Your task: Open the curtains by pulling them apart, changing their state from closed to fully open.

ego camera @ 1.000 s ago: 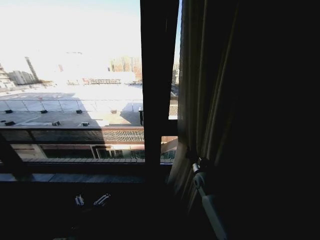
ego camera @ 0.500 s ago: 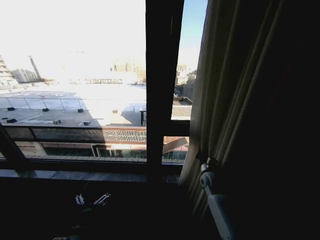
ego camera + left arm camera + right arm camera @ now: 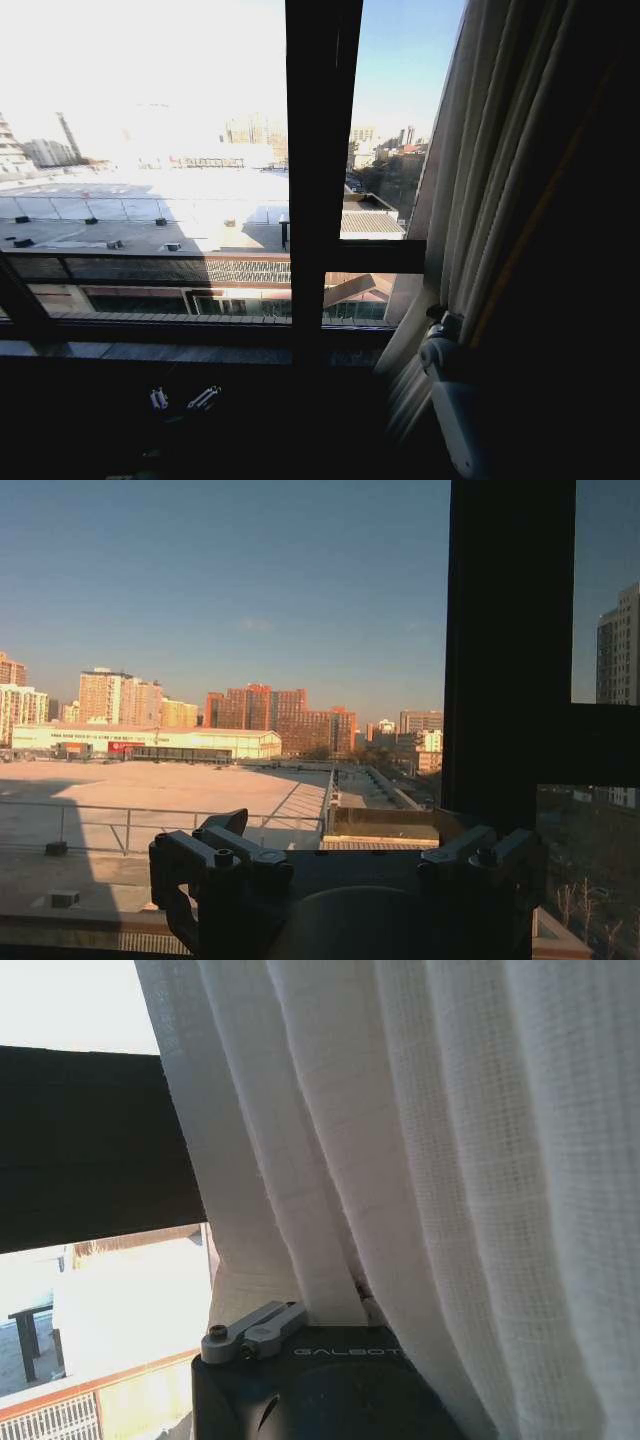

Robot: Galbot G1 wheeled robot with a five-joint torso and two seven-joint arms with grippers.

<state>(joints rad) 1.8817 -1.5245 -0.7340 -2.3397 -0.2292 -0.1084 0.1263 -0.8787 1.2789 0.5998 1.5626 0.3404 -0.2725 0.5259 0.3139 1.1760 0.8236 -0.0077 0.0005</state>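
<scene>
A sheer white pleated curtain (image 3: 500,200) hangs bunched along the right side of the window. My right gripper (image 3: 440,325) is shut on its lower inner edge, at about sill height. In the right wrist view the woven fabric (image 3: 420,1140) runs down between the fingers (image 3: 255,1328) and is pinched there. My left gripper (image 3: 182,400) sits low in the dark below the sill, left of centre. In the left wrist view it (image 3: 350,875) is open, nothing between its fingers, facing the glass.
A dark vertical window frame bar (image 3: 318,180) stands left of the curtain, with a horizontal crossbar (image 3: 380,256) joining it. The window sill (image 3: 150,352) runs across below the glass. Rooftops and buildings lie outside.
My right gripper has moved right with the curtain edge in it. The panel has bunched further right, uncovering more glass beside the frame bar. The left gripper has stayed put.
</scene>
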